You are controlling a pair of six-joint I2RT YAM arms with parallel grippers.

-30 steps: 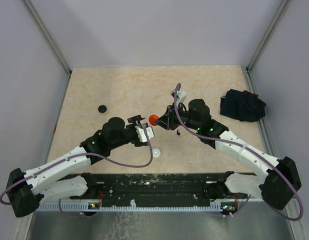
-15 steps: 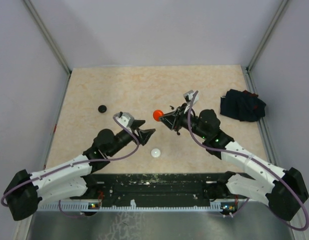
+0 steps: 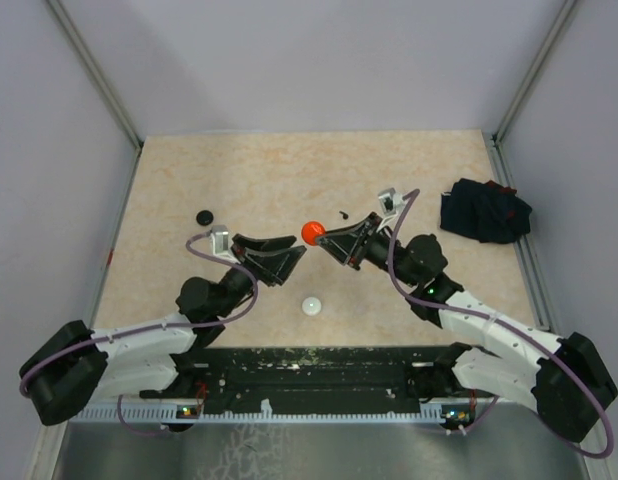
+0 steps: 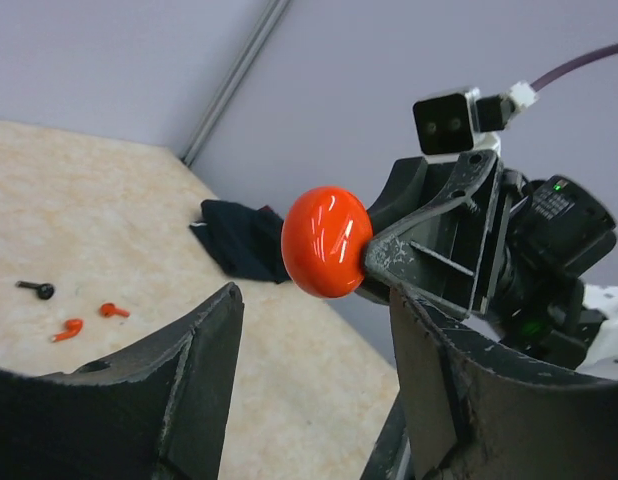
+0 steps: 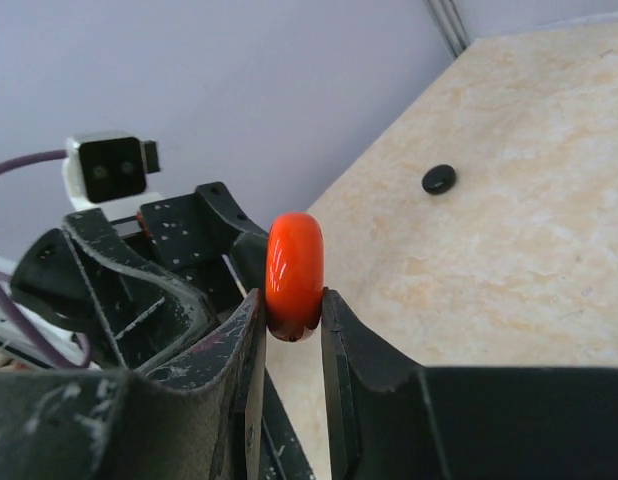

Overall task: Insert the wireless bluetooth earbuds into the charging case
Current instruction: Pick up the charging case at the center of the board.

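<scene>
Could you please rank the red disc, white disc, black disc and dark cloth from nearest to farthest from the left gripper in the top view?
1. Red disc, just right of the left gripper.
2. White disc, nearer the arm bases.
3. Black disc, off to the left.
4. Dark cloth, far right edge.

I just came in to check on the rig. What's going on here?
The right gripper holds a red round case pinched by its edge, up above the table. The left gripper faces it with jaws open, holding nothing. Two red-orange earbuds and a black earbud lie loose on the table.
</scene>
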